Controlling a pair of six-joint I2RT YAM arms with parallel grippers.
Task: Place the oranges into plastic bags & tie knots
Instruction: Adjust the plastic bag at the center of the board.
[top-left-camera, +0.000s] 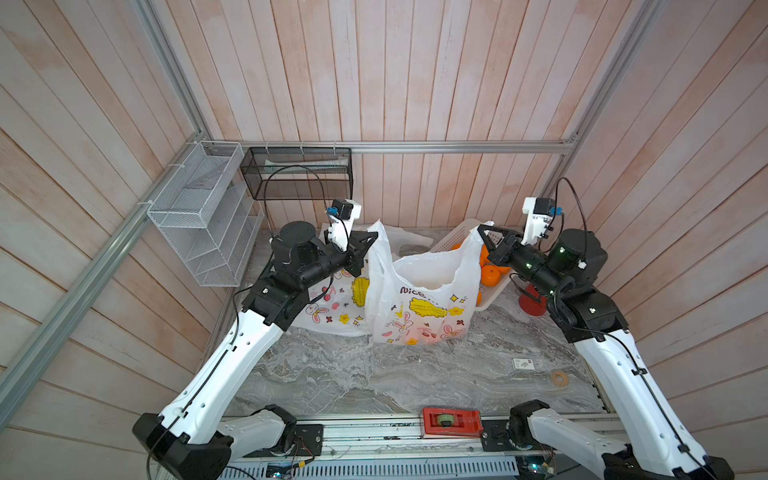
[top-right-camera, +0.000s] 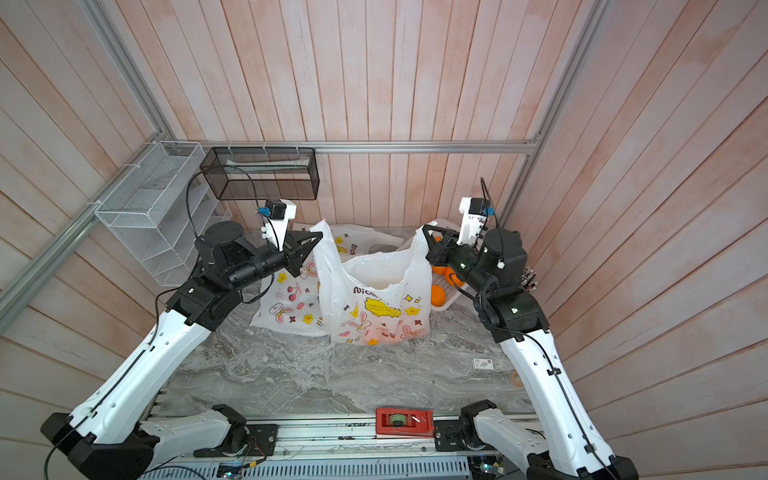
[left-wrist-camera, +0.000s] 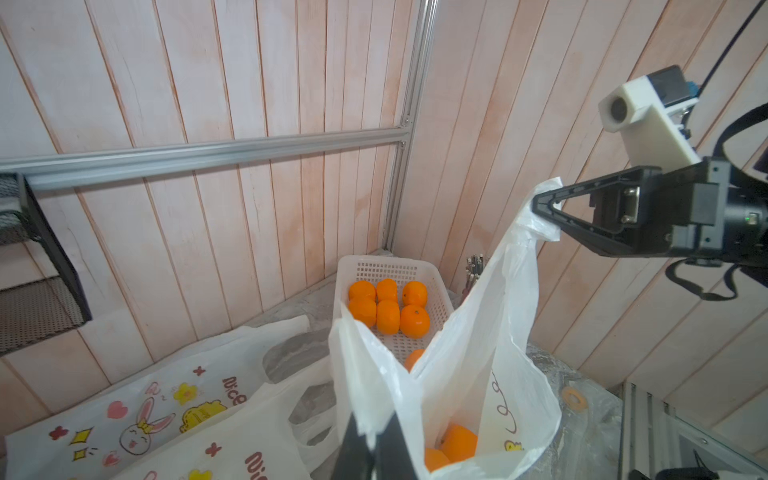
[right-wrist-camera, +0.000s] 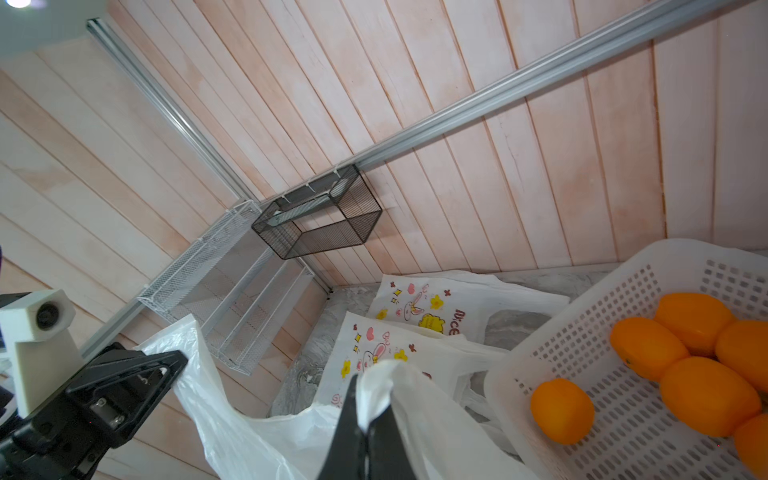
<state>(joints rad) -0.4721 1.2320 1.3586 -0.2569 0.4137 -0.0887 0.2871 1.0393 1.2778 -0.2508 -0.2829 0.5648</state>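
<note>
Left gripper (top-left-camera: 375, 235) and right gripper (top-left-camera: 482, 230) clamp the handles (left-wrist-camera: 530, 226) of the bag (top-left-camera: 419, 291); we hold them apart above the oranges (left-wrist-camera: 459, 442) inside, seemingly two, keeping tension.

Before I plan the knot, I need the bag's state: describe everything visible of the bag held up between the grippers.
The bag is white, translucent plastic printed with bunnies, hearts and yellow flowers. It stands open on the table, handles stretched up and apart: the left gripper is shut on one, the right gripper on the other. At least two oranges lie inside. No knot.
</note>
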